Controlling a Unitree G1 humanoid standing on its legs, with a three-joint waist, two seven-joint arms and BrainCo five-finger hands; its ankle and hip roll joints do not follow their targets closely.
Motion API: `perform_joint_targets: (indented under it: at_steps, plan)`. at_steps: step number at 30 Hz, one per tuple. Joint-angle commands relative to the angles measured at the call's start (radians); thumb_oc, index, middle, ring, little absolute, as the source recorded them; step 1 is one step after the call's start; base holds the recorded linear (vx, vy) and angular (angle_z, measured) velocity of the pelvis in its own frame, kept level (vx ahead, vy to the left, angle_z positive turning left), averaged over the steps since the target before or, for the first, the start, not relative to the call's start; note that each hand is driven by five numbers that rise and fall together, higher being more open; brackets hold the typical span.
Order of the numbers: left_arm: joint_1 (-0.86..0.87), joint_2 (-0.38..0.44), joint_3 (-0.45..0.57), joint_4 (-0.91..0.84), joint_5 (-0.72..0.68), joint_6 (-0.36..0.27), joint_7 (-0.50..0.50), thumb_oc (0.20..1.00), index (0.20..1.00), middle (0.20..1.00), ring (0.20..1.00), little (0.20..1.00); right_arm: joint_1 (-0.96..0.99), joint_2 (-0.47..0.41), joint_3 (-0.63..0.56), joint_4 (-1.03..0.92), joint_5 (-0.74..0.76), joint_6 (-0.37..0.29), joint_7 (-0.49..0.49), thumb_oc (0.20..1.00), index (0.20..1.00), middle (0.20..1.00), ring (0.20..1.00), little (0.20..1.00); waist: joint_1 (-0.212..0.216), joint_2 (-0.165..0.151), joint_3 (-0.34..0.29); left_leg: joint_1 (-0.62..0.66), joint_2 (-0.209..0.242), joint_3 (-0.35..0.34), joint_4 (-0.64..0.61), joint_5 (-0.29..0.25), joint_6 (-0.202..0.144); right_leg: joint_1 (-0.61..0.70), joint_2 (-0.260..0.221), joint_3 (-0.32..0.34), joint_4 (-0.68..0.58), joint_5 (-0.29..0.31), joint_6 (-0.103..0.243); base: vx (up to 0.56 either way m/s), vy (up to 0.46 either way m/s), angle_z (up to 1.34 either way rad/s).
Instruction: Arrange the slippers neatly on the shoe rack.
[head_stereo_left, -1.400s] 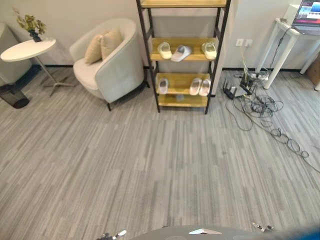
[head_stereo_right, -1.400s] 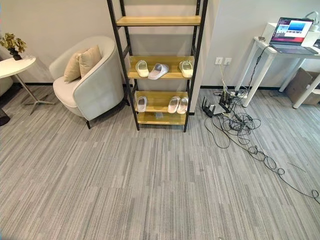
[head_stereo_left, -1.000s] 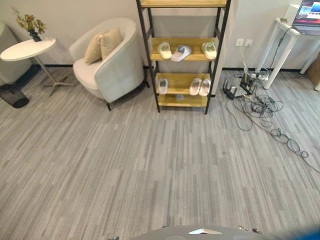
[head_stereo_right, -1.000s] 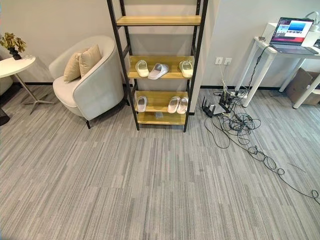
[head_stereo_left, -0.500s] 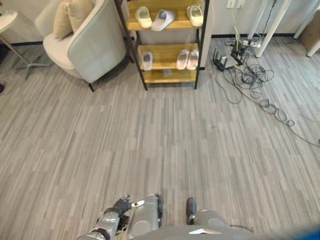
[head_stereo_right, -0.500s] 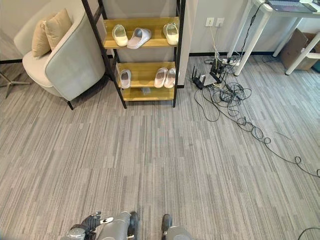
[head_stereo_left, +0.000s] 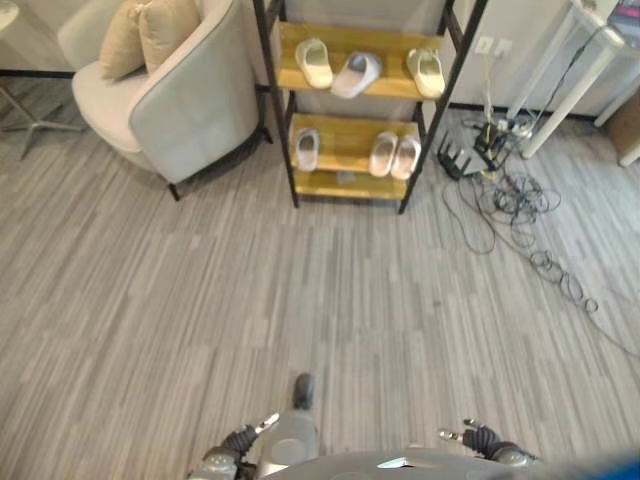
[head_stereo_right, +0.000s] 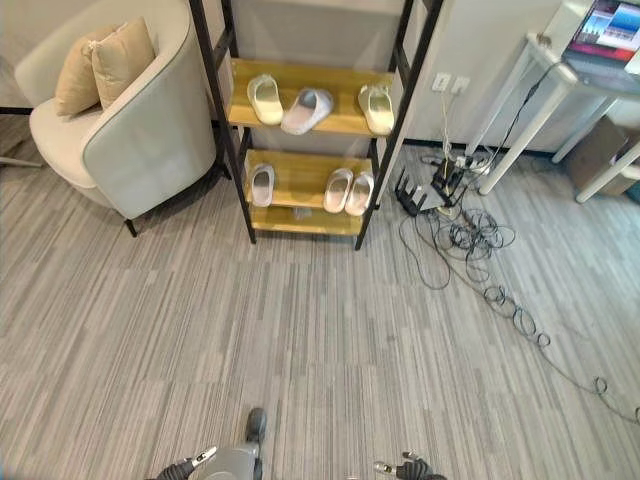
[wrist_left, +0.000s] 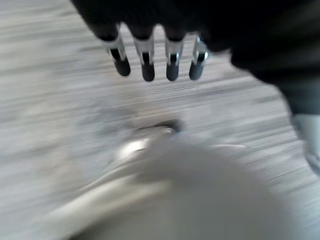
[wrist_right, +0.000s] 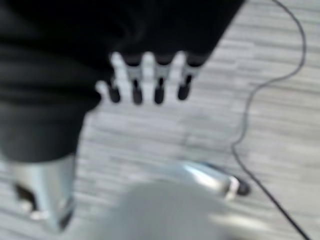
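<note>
Task status: you are at the start. The shoe rack (head_stereo_left: 370, 110) stands against the wall, well apart from you across the floor (head_stereo_left: 330, 290), beside the armchair (head_stereo_left: 170, 90). On the middle shelf (head_stereo_left: 385, 85) sit a cream slipper (head_stereo_left: 314, 63), a grey slipper (head_stereo_left: 355, 74) lying askew, and a second cream slipper (head_stereo_left: 426, 72) far from its mate. On the lower shelf (head_stereo_left: 345, 150) a lone grey slipper (head_stereo_left: 307, 149) sits left, and a white pair (head_stereo_left: 394, 156) sits side by side on the right. My judgement: the white pair is done; the cream and grey ones are left to pair up.

Pose: left robot hand (wrist_left: 150, 55) hangs low by your side, fingers straight and relaxed, holding nothing. Right robot hand (wrist_right: 150, 80) likewise, fingers extended, empty. Both show at the bottom edge of the head views.

Loose cables (head_stereo_left: 520, 200) lie on the floor right of the rack; steer clear on approach.
</note>
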Motion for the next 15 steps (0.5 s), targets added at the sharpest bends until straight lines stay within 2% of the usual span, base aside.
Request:
perform_joint_targets:
  at_steps: [1, 2, 3, 4, 5, 7, 10, 11, 12, 14, 15]
  plan:
    - [-0.024, 0.008, 0.010, -0.041, -0.003, -0.023, 0.018, 1.000, 1.000, 1.000, 1.000, 1.000, -0.046, -0.002, 0.007, -0.006, 0.003, -0.007, -0.003, 1.000, 1.000, 1.000, 1.000, 1.000, -0.019, 0.018, 0.043, -0.022, 0.031, -0.016, 0.089, -0.044, -0.062, 0.091, -0.020, -0.050, -0.346, 0.260, 0.057, 0.39, 0.054, 0.43]
    - [-0.024, 0.008, 0.010, -0.041, -0.003, -0.023, 0.018, 1.000, 1.000, 1.000, 1.000, 1.000, -0.046, -0.002, 0.007, -0.006, 0.003, -0.007, -0.003, 1.000, 1.000, 1.000, 1.000, 1.000, -0.021, 0.019, 0.042, -0.023, 0.032, -0.018, 0.088, -0.042, -0.063, 0.092, -0.019, -0.053, -0.349, 0.262, 0.056, 0.54, 0.010, 0.68]
    - [-0.038, 0.006, -0.005, -0.049, -0.015, -0.030, 0.010, 1.000, 1.000, 1.000, 1.000, 1.000, -0.043, 0.002, 0.013, 0.001, 0.006, -0.007, 0.005, 1.000, 1.000, 1.000, 1.000, 1.000, -0.056, 0.024, 0.055, 0.058, 0.023, -0.067, 0.063, -0.076, -0.071, 0.040, 0.017, -0.070, -0.454, 0.202, 0.048, 0.36, -0.006, 0.81]
    - [-0.038, 0.006, -0.005, -0.049, -0.015, -0.030, 0.010, 1.000, 1.000, 1.000, 1.000, 1.000, -0.043, 0.002, 0.013, 0.001, 0.006, -0.007, 0.005, 1.000, 1.000, 1.000, 1.000, 1.000, -0.056, 0.024, 0.055, 0.058, 0.023, -0.067, 0.062, -0.076, -0.071, 0.040, 0.017, -0.071, -0.454, 0.202, 0.048, 0.68, -0.085, 0.84]
    - [-0.052, 0.001, -0.019, -0.051, -0.010, -0.036, 0.009, 1.000, 1.000, 1.000, 1.000, 1.000, -0.039, 0.002, 0.018, 0.008, 0.009, -0.008, 0.009, 1.000, 1.000, 1.000, 1.000, 1.000, -0.084, 0.012, 0.055, 0.118, 0.014, -0.104, 0.044, -0.118, -0.086, 0.004, 0.024, -0.058, -0.623, 0.203, 0.071, 0.47, -0.116, 0.84]
    - [-0.055, -0.007, -0.023, -0.039, 0.008, -0.036, 0.008, 1.000, 1.000, 1.000, 1.000, 1.000, -0.030, 0.003, 0.023, 0.017, -0.003, -0.004, 0.017, 1.000, 1.000, 1.000, 1.000, 1.000, -0.106, 0.010, 0.056, 0.174, 0.022, -0.127, 0.033, -0.154, -0.102, -0.018, 0.026, -0.062, -0.735, 0.236, 0.092, 0.53, -0.145, 1.09]
    - [-0.030, -0.018, -0.017, -0.006, 0.043, -0.031, 0.003, 1.000, 1.000, 1.000, 1.000, 1.000, -0.020, -0.001, 0.026, 0.027, -0.030, 0.001, 0.020, 1.000, 1.000, 1.000, 1.000, 1.000, -0.114, 0.013, 0.042, 0.237, 0.040, -0.145, 0.037, -0.183, -0.116, -0.023, 0.036, -0.106, -0.800, 0.279, 0.101, 0.40, -0.147, 0.67]
    - [-0.018, -0.021, -0.017, 0.006, 0.056, -0.028, 0.002, 1.000, 1.000, 1.000, 1.000, 1.000, -0.014, -0.005, 0.030, 0.026, -0.035, 0.000, 0.022, 1.000, 1.000, 1.000, 1.000, 1.000, -0.118, 0.017, 0.034, 0.256, 0.051, -0.154, 0.039, -0.184, -0.120, -0.023, 0.046, -0.109, -0.797, 0.285, 0.096, 0.48, -0.277, 0.25]
    - [0.004, -0.025, -0.020, 0.020, 0.072, -0.024, -0.012, 1.000, 1.000, 1.000, 1.000, 1.000, -0.006, -0.012, 0.036, 0.023, -0.037, 0.000, 0.029, 1.000, 1.000, 1.000, 1.000, 1.000, -0.123, 0.026, 0.020, 0.278, 0.072, -0.176, 0.051, -0.189, -0.130, -0.019, 0.075, -0.055, -0.774, 0.272, 0.080, 0.47, -0.296, 0.25]
    - [0.031, -0.031, -0.026, 0.025, 0.085, -0.018, -0.036, 1.000, 1.000, 1.000, 1.000, 1.000, -0.004, -0.021, 0.038, 0.028, -0.038, 0.000, 0.033, 1.000, 1.000, 1.000, 1.000, 1.000, -0.127, 0.037, 0.004, 0.259, 0.088, -0.190, 0.116, -0.136, -0.151, -0.005, 0.104, -0.031, -0.756, 0.247, 0.048, 0.33, -0.249, 0.19]
    - [0.037, -0.032, -0.026, 0.019, 0.084, -0.017, -0.043, 1.000, 1.000, 1.000, 1.000, 1.000, -0.006, -0.025, 0.036, 0.027, -0.034, -0.001, 0.036, 1.000, 1.000, 1.000, 1.000, 1.000, -0.125, 0.043, 0.003, 0.235, 0.091, -0.182, 0.188, -0.087, -0.168, 0.016, 0.116, -0.038, -0.758, 0.228, 0.031, 0.19, -0.271, -0.01]
